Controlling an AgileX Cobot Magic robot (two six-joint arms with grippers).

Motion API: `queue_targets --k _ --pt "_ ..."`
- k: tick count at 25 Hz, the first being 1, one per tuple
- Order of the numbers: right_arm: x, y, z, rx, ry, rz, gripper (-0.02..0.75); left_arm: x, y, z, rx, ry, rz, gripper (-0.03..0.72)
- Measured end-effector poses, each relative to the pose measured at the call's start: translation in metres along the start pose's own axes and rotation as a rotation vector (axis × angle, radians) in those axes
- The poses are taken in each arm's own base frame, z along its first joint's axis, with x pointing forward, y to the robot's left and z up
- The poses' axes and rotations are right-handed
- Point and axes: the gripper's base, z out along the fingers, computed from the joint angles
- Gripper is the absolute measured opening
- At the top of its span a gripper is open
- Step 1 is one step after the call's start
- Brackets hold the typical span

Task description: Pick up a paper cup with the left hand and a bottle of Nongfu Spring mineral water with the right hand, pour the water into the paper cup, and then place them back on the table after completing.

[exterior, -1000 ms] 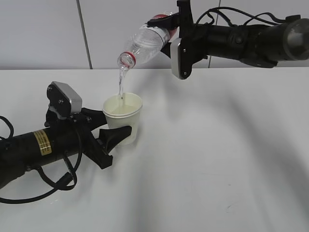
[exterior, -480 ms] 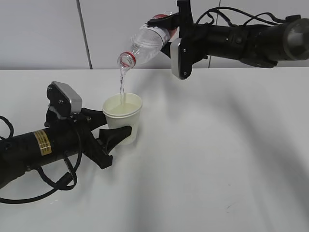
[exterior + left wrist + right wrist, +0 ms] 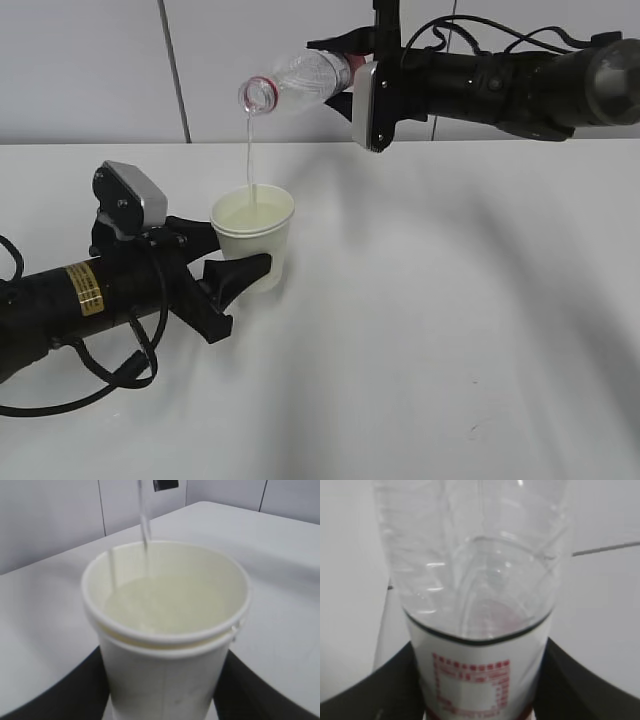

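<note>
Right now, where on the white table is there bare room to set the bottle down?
The white tabletop lies bare right of the white paper cup, under the right arm's clear plastic bottle. The left is crowded by the black left gripper.

Paper cup (image 3: 165,630) base: cut off by the lower edge in the left wrist view, between the dark fingers (image 3: 75,690).
Bottle (image 3: 475,605) mouth: beyond the top edge in the right wrist view (label print blurred, unreadable).
Left hand (image 3: 232,275) far finger: hidden behind the cup.
Right hand (image 3: 345,70) fingertips: in view above and below the bottle.
</note>
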Motion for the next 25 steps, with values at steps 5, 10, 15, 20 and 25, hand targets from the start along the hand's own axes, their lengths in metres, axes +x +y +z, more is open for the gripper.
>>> queue_targets --k 5,10,15,20,25 --pt "0.0 0.0 0.0 0.002 0.003 0.299 0.404 -0.01 0.0 -0.002 -0.005 -0.029 0.017 0.386" --pt "0.001 0.0 0.0 0.003 0.005 0.598 0.404 -0.014 0.004 -0.003 -0.053 -0.049 -0.003 0.386" --pt "0.007 0.004 -0.006 -0.043 0.024 0.988 0.404 -0.015 0.006 -0.003 -0.076 -0.054 0.003 0.386" --pt "0.016 0.011 -0.017 -0.131 0.064 1.184 0.403 -0.015 0.009 -0.003 -0.107 -0.058 0.04 0.386" --pt "0.011 0.028 -0.025 -0.179 0.028 1.275 0.396 -0.015 0.01 -0.003 -0.116 -0.06 0.044 0.386"
